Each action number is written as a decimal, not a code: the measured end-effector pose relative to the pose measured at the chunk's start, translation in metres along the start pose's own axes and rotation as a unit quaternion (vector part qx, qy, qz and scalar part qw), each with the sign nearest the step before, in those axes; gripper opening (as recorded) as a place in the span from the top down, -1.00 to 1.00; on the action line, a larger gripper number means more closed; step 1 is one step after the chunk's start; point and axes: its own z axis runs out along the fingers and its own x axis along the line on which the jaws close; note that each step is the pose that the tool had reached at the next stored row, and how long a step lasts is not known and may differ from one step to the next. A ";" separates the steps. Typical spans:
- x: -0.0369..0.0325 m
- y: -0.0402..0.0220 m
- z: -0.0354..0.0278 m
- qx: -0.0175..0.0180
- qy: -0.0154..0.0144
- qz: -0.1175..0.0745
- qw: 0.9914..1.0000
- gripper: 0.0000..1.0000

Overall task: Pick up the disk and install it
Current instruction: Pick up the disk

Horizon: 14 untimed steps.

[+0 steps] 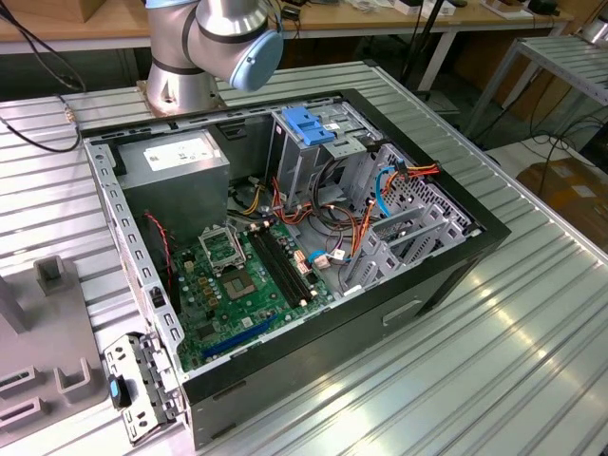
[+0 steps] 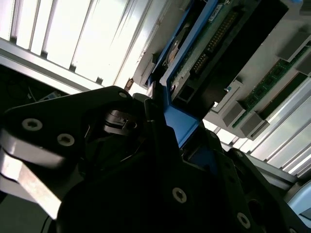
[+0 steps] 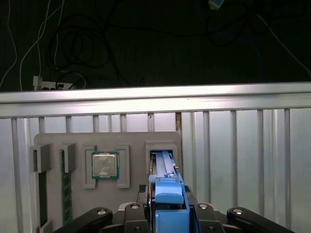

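The disk (image 3: 167,187) stands on edge with its blue side rail towards the camera, in a slot of the grey parts tray (image 3: 131,141). My gripper (image 3: 168,206) is shut on it, black fingers pressing on either side of the blue rail. In the second wrist view the disk (image 2: 204,53) shows its green circuit board, connector and blue rail, and the gripper (image 2: 163,128) clamps its near end. In the exterior view the open computer case (image 1: 456,247) lies on the table, with a drive cage topped by a blue latch (image 1: 309,128) at its far side.
On the tray beside the disk sit a processor chip (image 3: 105,165) and a memory stick (image 3: 65,189). The ribbed aluminium table (image 3: 243,160) ends at a rail with cables on the dark floor beyond. Inside the case are the motherboard (image 1: 237,275), a grey power supply (image 1: 176,166) and loose wires (image 1: 380,190).
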 end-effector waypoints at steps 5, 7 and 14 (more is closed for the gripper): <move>0.0001 -0.0001 -0.0050 0.000 0.000 0.000 1.000 0.25; 0.0001 -0.0002 -0.0067 0.000 0.000 0.000 1.000 0.25; 0.0003 -0.0004 -0.0160 0.000 -0.001 0.000 1.000 0.25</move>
